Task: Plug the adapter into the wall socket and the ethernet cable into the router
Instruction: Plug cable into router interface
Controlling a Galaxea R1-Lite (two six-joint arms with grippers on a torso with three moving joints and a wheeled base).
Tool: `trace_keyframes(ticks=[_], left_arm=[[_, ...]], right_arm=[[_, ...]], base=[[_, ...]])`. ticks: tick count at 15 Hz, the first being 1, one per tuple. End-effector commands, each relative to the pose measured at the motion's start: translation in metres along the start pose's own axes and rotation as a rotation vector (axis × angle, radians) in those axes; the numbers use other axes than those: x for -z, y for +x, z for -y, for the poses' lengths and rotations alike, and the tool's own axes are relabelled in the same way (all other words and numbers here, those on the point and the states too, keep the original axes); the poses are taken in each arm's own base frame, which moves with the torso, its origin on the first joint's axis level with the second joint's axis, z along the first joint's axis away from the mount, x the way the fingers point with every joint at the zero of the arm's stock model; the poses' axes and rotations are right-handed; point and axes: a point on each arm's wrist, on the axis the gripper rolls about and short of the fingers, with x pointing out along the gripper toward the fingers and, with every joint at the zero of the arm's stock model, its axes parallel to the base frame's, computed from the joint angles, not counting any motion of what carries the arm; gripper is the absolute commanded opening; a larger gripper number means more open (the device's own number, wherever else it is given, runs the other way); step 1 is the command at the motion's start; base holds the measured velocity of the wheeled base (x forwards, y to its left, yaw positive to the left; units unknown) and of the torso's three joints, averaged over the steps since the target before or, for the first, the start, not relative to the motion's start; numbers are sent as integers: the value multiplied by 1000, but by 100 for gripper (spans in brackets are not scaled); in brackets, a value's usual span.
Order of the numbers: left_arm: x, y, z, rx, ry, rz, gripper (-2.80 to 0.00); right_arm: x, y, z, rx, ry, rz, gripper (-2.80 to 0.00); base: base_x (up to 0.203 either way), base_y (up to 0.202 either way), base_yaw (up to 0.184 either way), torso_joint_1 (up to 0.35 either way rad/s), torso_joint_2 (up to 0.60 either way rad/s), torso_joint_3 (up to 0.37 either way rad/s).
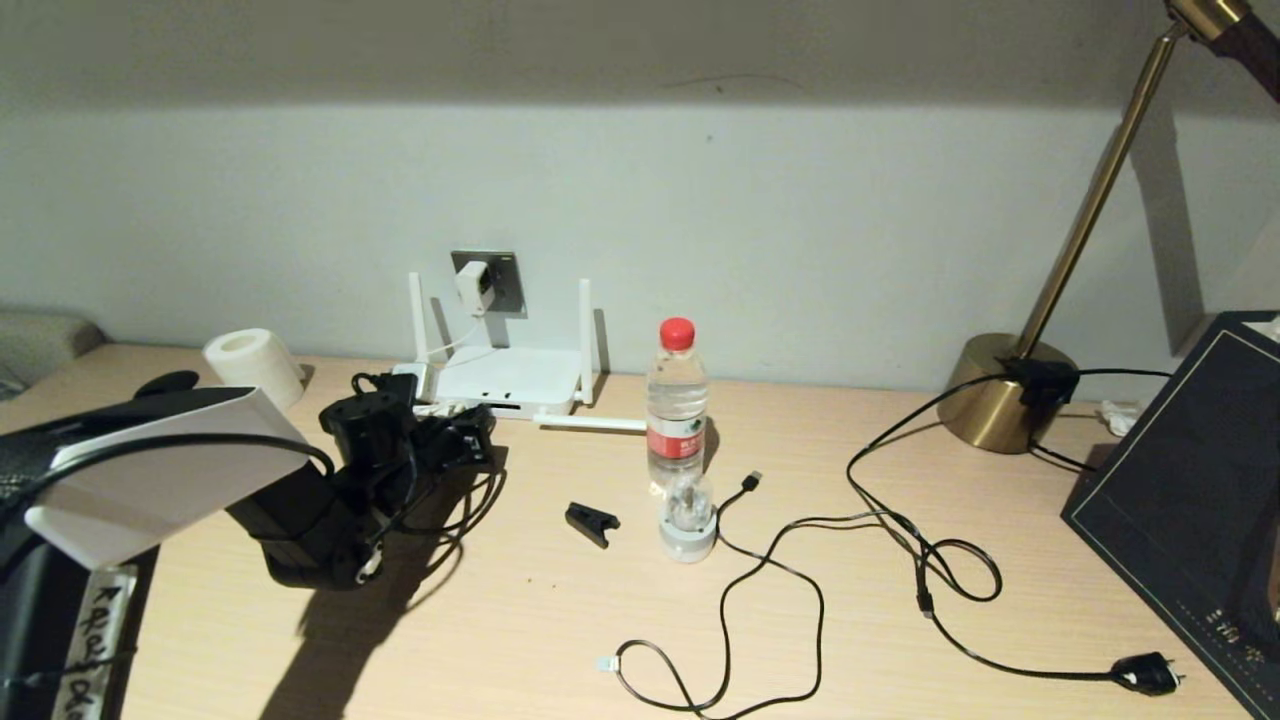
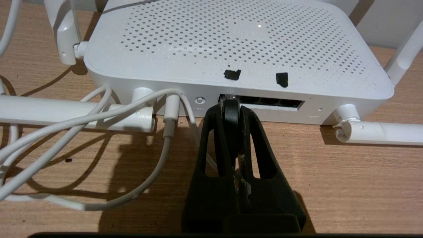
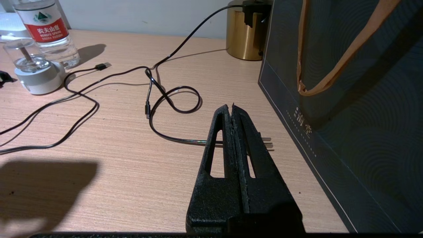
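The white adapter (image 1: 472,285) sits in the dark grey wall socket (image 1: 506,283), and its thin white cord runs down to the router (image 1: 510,385). In the left wrist view the router (image 2: 238,43) lies close in front, its dark port row (image 2: 274,103) facing me. My left gripper (image 2: 230,108) is shut on the black disc end of the ethernet cable (image 2: 230,115), held at the leftmost port. The connector tip is hidden behind the disc. In the head view this gripper (image 1: 468,440) is at the router's front edge. My right gripper (image 3: 232,106) hovers shut and empty over the table.
A water bottle (image 1: 677,400), a small white-based dome (image 1: 688,520) and a black clip (image 1: 592,523) stand mid-table. A black USB cable (image 1: 770,560) and the lamp cord with its black plug (image 1: 1145,675) trail right. Lamp base (image 1: 1005,390), dark bag (image 1: 1190,500), paper roll (image 1: 252,365).
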Motion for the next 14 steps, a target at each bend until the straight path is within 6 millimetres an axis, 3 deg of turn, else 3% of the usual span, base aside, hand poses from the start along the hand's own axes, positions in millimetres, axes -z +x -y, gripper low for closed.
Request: trace_keyframes(ticks=[1,14], left_arm=[[2,2,0,1,0,9,-280],[1,4,0,2,0,16,-280]], right_arm=[[10,2,0,-1,0,-35,-280],[10,2,0,-1,0,-35,-280]], base=[[0,0,0,0,0,0],[0,0,0,0,0,0]])
